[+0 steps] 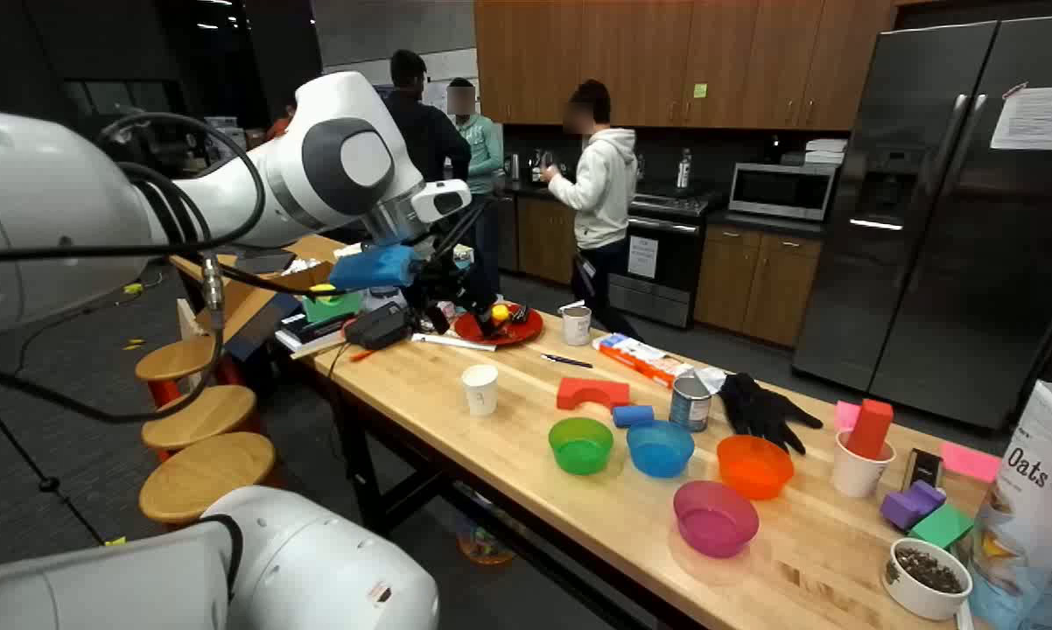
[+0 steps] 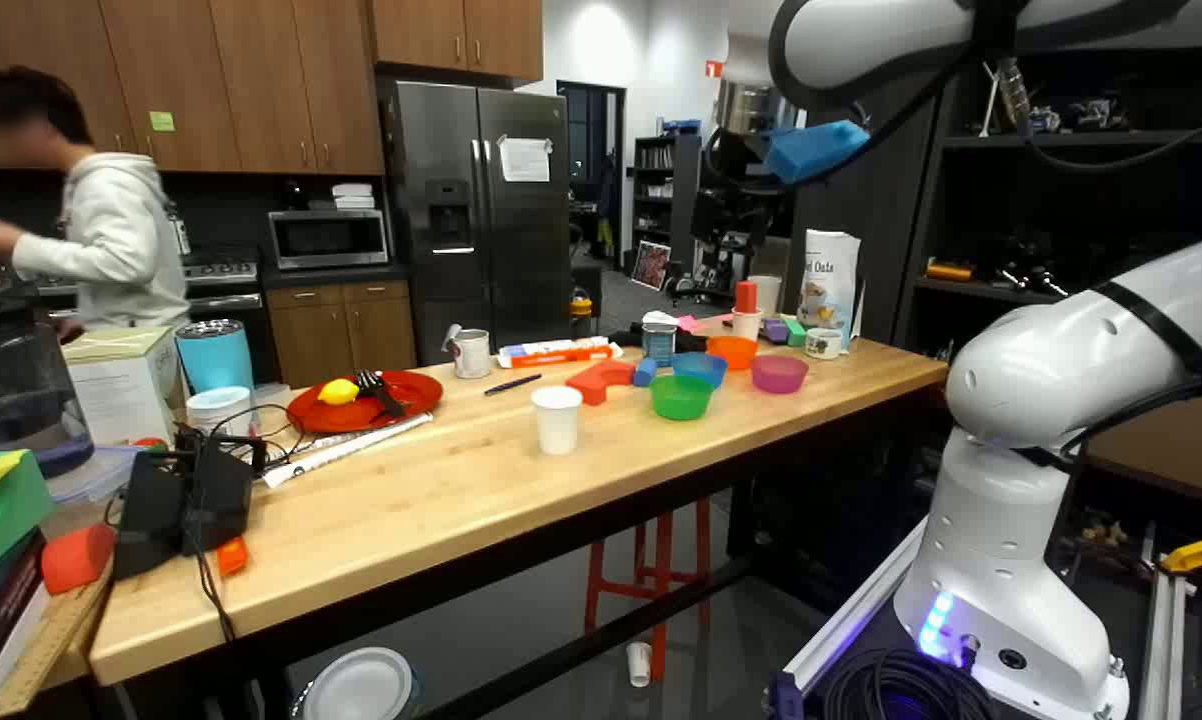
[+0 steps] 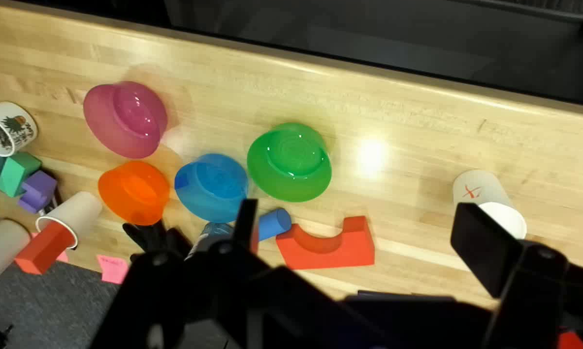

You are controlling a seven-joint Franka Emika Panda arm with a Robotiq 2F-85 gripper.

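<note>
My gripper (image 3: 364,232) stands wide open above the table, holding nothing. In the wrist view a red arch block (image 3: 332,249) shows between its fingers, lower down on the wood. Touching or close beside the arch is a blue cylinder (image 3: 274,223), partly hidden by a finger. A white paper cup (image 3: 478,191) with a red mark stands upright near the opposite finger in that view. Green (image 1: 580,446), blue (image 1: 660,449), orange (image 1: 754,468) and magenta (image 1: 716,519) bowls sit grouped on the table. In an exterior view the gripper (image 1: 466,317) overlaps the red plate (image 2: 416,392), which bears a lemon (image 2: 339,391).
Beyond the bowls lie a tin can (image 1: 690,402), a black glove (image 1: 758,407) and an orange-and-white box (image 1: 640,357). An oats bag (image 1: 1029,490) stands at one table end. Black adapters (image 2: 156,510) and a clear pitcher (image 2: 21,380) crowd the opposite end. People stand behind the table.
</note>
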